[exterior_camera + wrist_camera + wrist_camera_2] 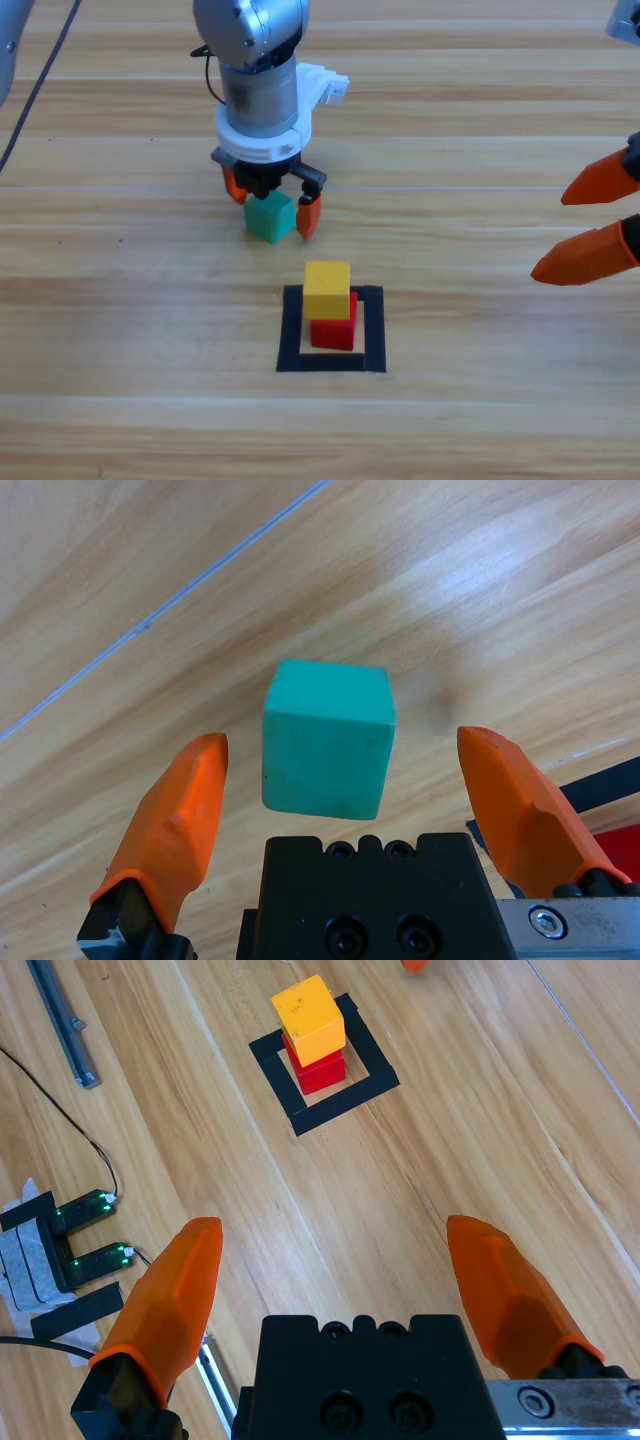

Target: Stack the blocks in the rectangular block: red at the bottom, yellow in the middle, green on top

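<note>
While the left gripper hangs straight down, jaws spread around the green cube, the right gripper waits open-jawed at the edge, yellow cube on red cube.

The wooden table had the green cube sitting on it, right between the left gripper's spread jaws, touching neither. Just past the jaws toward the camera was the black tape frame, with the red cube on the bare wood inside. The right wrist view showed a cable lying off to the left of that gripper's jaws.
</note>
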